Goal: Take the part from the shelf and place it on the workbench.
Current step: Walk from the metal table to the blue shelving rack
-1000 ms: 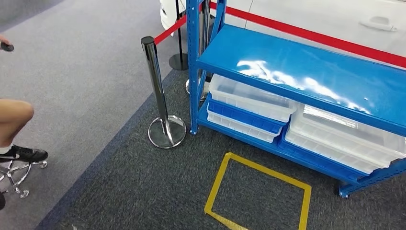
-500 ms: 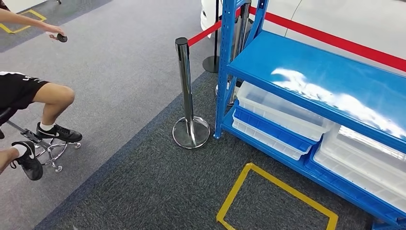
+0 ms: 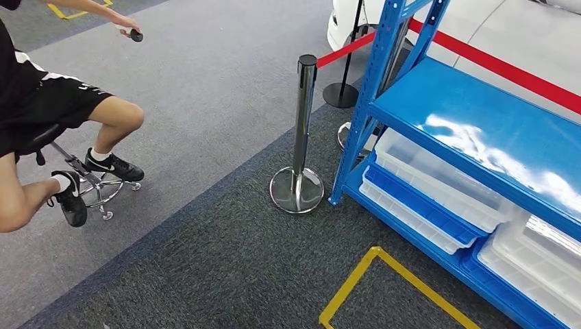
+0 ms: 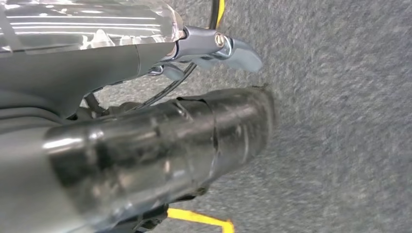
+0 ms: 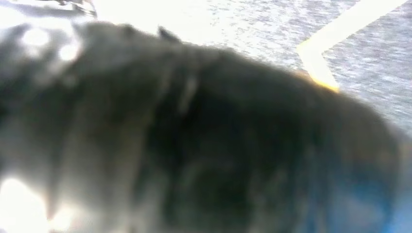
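Observation:
The blue shelf stands at the right of the head view, and its glossy top board is bare. In the left wrist view my left hand hangs over grey carpet; its thick dark thumb and a pale fingertip stretch out with nothing between them. A blurred dark mass lies right against the camera in the right wrist view. It hides the right hand's fingers, so I cannot tell whether it is the hand or a held part.
A chrome stanchion with a red belt stands by the shelf's corner. Clear bins lie on the lower board. Yellow floor tape marks a square. A person on a stool sits at the left, holding a small black object.
The camera has turned left: shelf, stanchion and yellow square have slid rightward in the picture. The seated person has come further into view.

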Motion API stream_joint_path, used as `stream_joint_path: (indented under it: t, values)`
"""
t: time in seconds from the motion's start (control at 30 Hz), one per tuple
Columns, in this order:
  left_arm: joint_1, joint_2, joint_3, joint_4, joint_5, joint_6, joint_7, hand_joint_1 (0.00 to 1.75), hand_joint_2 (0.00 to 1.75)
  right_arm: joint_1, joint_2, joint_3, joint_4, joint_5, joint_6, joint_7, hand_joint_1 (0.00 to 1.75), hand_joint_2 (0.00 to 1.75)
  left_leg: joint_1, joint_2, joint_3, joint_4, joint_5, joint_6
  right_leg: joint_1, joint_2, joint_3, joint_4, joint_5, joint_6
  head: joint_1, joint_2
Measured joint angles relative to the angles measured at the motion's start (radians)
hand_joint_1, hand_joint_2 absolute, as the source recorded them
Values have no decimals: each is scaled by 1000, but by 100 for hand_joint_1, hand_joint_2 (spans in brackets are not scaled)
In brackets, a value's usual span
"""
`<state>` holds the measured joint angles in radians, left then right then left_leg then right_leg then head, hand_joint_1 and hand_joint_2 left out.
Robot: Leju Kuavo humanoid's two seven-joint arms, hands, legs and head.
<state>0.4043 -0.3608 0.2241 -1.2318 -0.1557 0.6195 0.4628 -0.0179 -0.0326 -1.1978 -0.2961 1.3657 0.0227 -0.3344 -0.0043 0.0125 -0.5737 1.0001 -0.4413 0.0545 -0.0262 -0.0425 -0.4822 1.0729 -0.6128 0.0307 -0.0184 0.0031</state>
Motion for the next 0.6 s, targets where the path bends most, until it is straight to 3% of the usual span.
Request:
stream_joint_path:
  t: [0.07, 0.1, 0.13, 0.17, 0.23, 0.3, 0.4, 0.47, 0.53, 0.6]
  values:
    - [-4, -1, 0, 0, 0, 0, 0, 0, 0, 3, -1, 0, 0, 0, 0, 0, 0, 0, -1, -10, 5, -4, -1, 7, 0, 32, -73, 130, -56, 2, 1, 0]
    - [-5, -1, 0, 0, 0, 0, 0, 0, 0, 4, -1, 0, 0, 0, 0, 0, 0, 0, -2, -17, 6, -4, -3, 8, 1, 37, -111, 186, -69, 4, 1, 0]
    - [-5, -1, 0, 0, 0, 0, 0, 0, 0, 6, -1, 0, 0, 0, 0, 0, 0, 0, -2, -22, 9, -2, -6, 8, 0, 38, -135, 210, -60, 6, 1, 0]
    - [-5, -1, 0, 0, 0, 0, 0, 0, 0, 8, -2, 0, 0, 0, 0, 1, 0, 0, -2, -26, 12, 0, -10, 8, -1, 38, -140, 196, -30, 7, 1, 0]
    - [-4, -1, 0, 1, 0, 0, 0, 0, 0, 8, -4, 0, 0, 0, 0, 1, 0, 0, -1, -29, 19, 9, -21, 2, -3, 28, -104, 79, 59, 8, 1, 0]
    - [-4, -1, 0, 1, 0, 0, 0, 0, 0, 4, -5, 0, 0, 0, 0, 1, 0, 0, -6, -28, 20, 23, -34, -9, 0, 13, -75, -11, 101, 1, 1, 0]
    - [-4, -1, 0, 1, 0, 0, 0, 0, 0, 3, -4, 0, 0, 0, 0, 1, 0, 0, -10, -20, 20, 28, -42, -23, 3, 21, -77, -26, 102, -18, 0, 0]
    - [-4, -1, 0, 1, 0, 0, 0, 0, 0, 5, -4, 0, 0, 0, 0, 1, 0, 0, -8, -16, 12, 54, -64, -33, 0, 28, -75, -31, 105, -29, 0, 0]
    - [-4, -1, 0, 1, 0, 0, 0, 0, 0, 5, -4, 0, 0, 0, 0, 1, 0, 0, -3, -16, -28, 148, -120, -44, -2, 35, -73, -34, 107, -38, 0, 0]
    - [-5, 0, 0, 1, 0, 0, 0, 0, 0, 5, -4, 0, 0, 0, 0, 1, 0, 0, 1, -16, -91, 276, -175, -50, -2, 44, -73, -34, 106, -41, 0, 0]
